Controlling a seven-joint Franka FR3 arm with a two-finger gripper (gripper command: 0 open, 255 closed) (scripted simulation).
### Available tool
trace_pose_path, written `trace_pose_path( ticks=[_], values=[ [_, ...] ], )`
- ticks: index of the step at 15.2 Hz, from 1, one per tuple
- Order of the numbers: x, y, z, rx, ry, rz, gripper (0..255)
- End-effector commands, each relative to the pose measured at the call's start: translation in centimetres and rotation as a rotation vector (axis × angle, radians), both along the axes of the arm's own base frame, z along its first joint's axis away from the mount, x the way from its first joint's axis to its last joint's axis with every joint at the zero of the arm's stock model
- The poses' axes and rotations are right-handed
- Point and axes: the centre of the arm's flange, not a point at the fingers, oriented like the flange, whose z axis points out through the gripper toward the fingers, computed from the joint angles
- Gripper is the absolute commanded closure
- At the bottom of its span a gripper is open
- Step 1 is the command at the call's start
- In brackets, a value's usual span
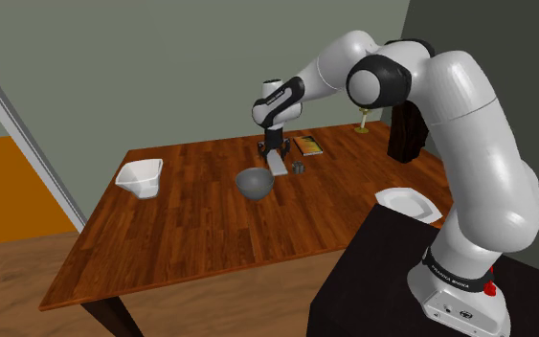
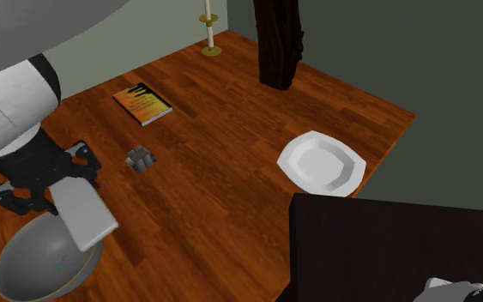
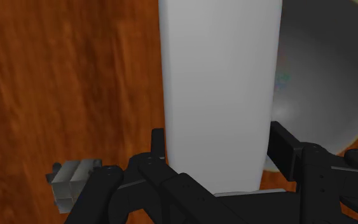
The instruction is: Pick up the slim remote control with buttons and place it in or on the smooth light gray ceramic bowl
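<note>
The remote (image 3: 219,89) is a plain light grey flat slab with no buttons drawn on the side I see. My gripper (image 3: 217,149) is shut on its near end, the black fingers (image 3: 292,149) clasping both long edges. It hangs tilted in the air, its far end (image 2: 85,214) reaching over the rim of the grey bowl (image 2: 38,262). In the shoulder view the gripper (image 1: 274,153) holds the remote (image 1: 278,164) just behind and to the right of the bowl (image 1: 254,183), near the table's middle.
A small grey metal object (image 2: 140,159) lies on the wooden table (image 1: 190,230) next to the gripper. An orange book (image 2: 142,104), a candlestick (image 2: 209,30) and a dark upright object (image 2: 280,43) stand farther back. A white plate (image 2: 321,163) and a white square dish (image 1: 141,178) sit apart.
</note>
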Motion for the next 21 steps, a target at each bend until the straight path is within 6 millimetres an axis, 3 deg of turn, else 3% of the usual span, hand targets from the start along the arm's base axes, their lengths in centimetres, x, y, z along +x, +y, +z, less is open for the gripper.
trace_pose_path(
  ticks=[1, 6, 19, 21],
  values=[
    [1.7, 2.4, 0.3, 0.0, 0.0, -0.001, 255],
    [5.6, 7.6, 0.3, 0.0, 0.0, -0.001, 255],
    [5.6, 7.6, -6.9, 0.0, 0.0, -0.001, 255],
    [5.6, 7.6, -6.9, 0.0, 0.0, -0.001, 255]
  ],
)
